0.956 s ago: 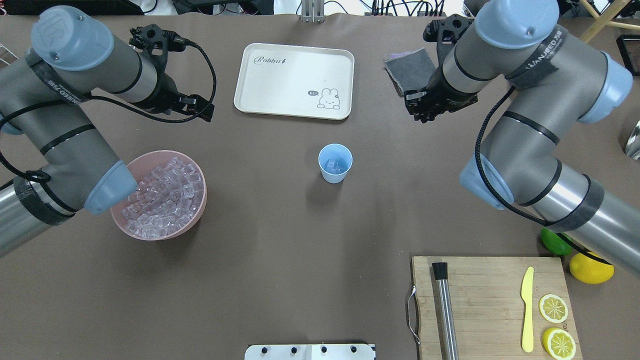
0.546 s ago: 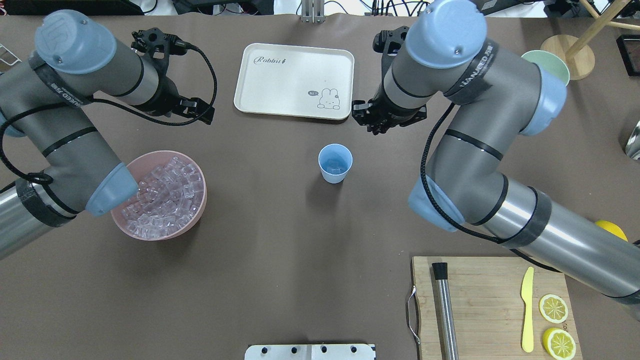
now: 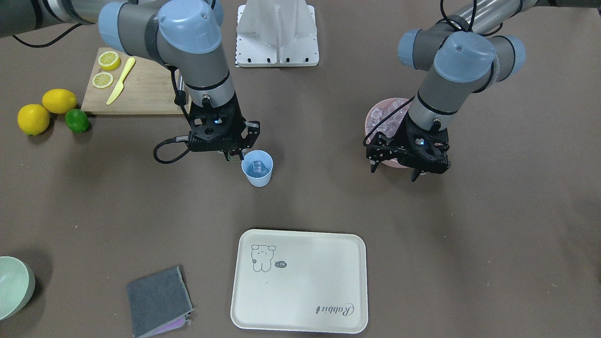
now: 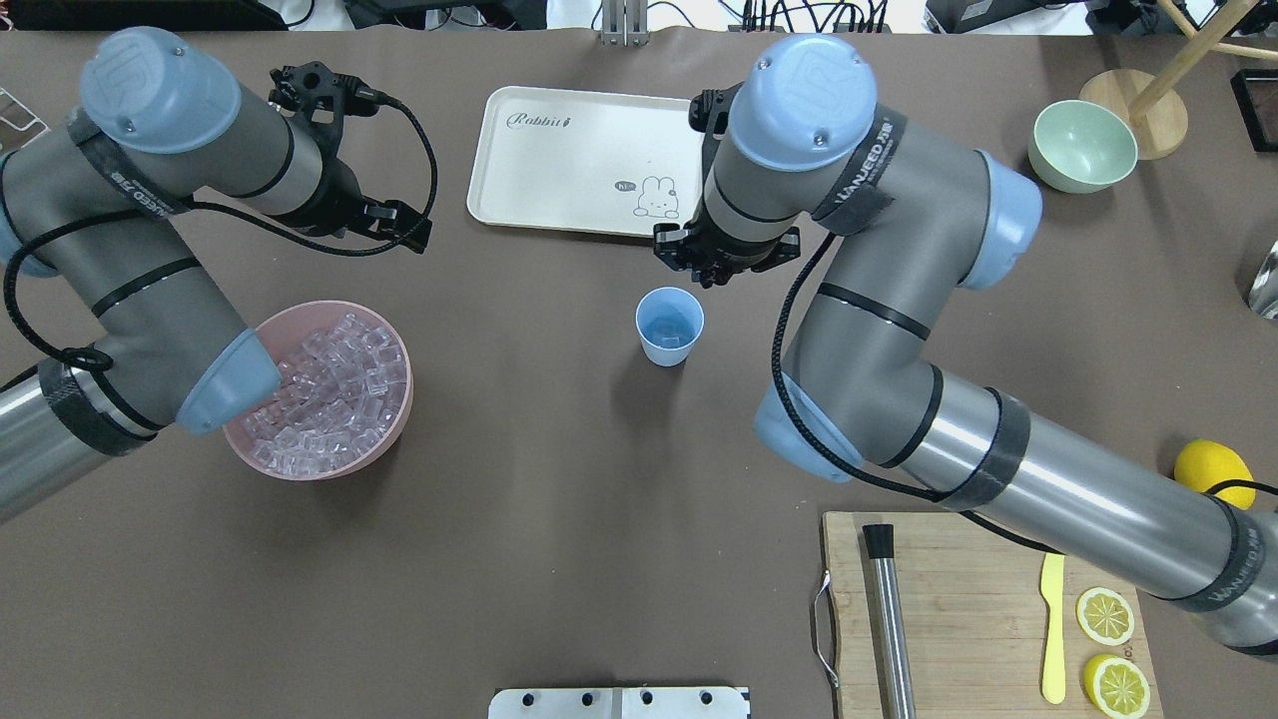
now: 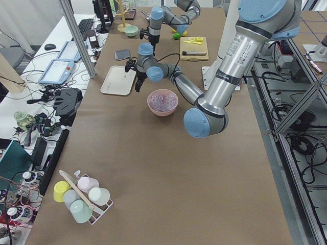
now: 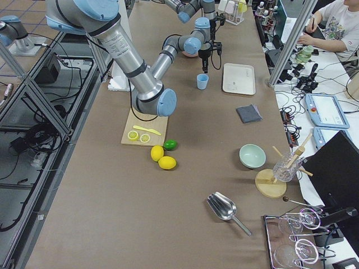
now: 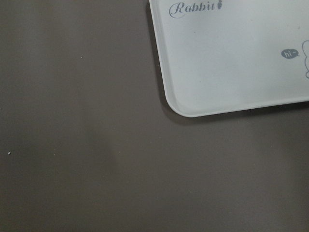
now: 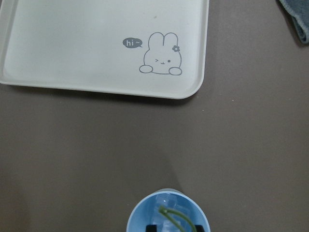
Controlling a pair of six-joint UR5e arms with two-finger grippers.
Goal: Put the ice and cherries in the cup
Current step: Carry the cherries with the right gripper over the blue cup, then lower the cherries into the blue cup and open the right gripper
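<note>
— Right hand (image 3: pixel 231 155) first: why does it hang so close to the cup (image 4: pixel 669 327)?

— It is pinching the cherries (image 8: pixel 176 216) by their stem. Its wrist camera shows the green stem curving over the cup's mouth, right under the hand. The fruit itself is hidden, so I judge the grip from the stem alone.

— Is it centred over the cup?

— Not quite, I think. From overhead, the hand sits just past the cup's far rim, toward the tray (image 4: pixel 559 170). From across the counter it is just beside the cup. I would say it needs a little more travel over the opening before it lets go.

— And the ice?

— A few cubes of ice (image 3: pixel 256 165) lie in the bottom of the cup. The heap is in the pink bowl (image 4: pixel 318 473), well apart from the cup on the left arm's side.

— Left hand (image 3: pixel 394 171)?

— Spread wide with nothing in it, hovering well away from the cup, beyond the bowl. It is likely parked there to leave the space above the cup free for the other arm.
</note>
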